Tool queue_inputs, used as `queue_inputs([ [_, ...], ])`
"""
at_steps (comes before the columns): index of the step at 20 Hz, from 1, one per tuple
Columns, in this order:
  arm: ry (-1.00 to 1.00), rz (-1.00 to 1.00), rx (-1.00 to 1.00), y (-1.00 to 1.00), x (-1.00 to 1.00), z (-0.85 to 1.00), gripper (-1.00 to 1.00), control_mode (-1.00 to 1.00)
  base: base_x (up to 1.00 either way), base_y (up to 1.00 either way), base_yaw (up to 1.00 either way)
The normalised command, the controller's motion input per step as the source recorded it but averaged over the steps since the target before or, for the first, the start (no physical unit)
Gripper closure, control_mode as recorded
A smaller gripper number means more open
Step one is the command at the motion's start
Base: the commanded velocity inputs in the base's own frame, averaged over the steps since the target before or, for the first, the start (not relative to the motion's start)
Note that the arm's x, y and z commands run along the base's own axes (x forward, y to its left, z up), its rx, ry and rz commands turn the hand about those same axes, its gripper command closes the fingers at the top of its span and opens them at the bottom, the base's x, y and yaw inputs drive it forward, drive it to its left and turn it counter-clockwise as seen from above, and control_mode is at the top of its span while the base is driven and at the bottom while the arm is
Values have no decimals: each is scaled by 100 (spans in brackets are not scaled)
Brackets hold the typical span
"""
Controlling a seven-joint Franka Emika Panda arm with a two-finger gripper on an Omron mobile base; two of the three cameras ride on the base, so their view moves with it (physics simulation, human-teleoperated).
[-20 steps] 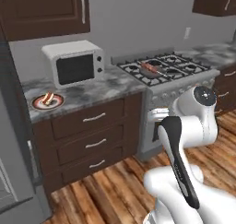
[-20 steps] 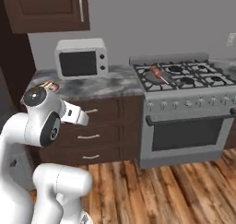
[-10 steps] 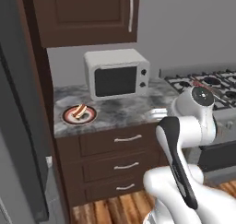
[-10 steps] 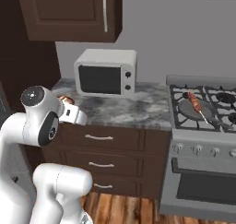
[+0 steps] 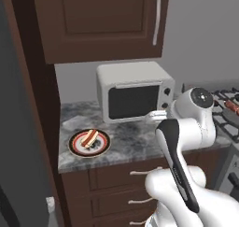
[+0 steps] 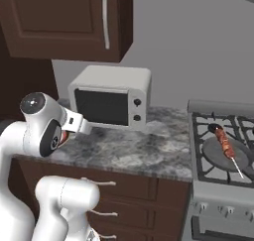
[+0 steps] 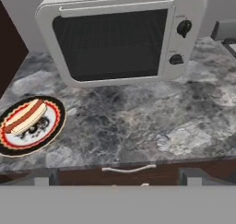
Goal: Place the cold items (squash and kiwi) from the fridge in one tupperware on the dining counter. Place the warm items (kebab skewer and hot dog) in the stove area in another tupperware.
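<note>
Hot dog (image 7: 25, 116) on round patterned plate (image 7: 54, 126), left part of grey marble worktop (image 7: 138, 121), near front edge. In hand view its long axis runs diagonal, lower-left to upper-right, toward microwave (image 7: 124, 34).

Kebab skewer (image 6: 225, 143) on grey pan (image 6: 218, 155) on stove (image 6: 223, 136), right of microwave; meat end toward back wall, bare stick toward stove front.

Pincer (image 7: 118, 184) above worktop's front edge and drawer handle (image 7: 129, 169), jaws spread wide, nothing between them.
</note>
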Motion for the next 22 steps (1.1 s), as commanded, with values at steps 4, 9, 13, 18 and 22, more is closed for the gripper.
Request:
queue_inputs([
  [4, 0, 0, 0, 0, 0, 0, -100, 100, 25, 31, 0],
  [9, 0, 0, 0, 0, 0, 0, -100, 100, 48, 46, 0],
  [13, 0, 0, 0, 0, 0, 0, -100, 100, 51, 41, 0],
  [18, 2, 0, 0, 53, -19, -6, -100, -100, 2, 6, 0],
  [22, 18, -7, 0, 93, -17, -21, -100, -100, 0, 0, 0],
])
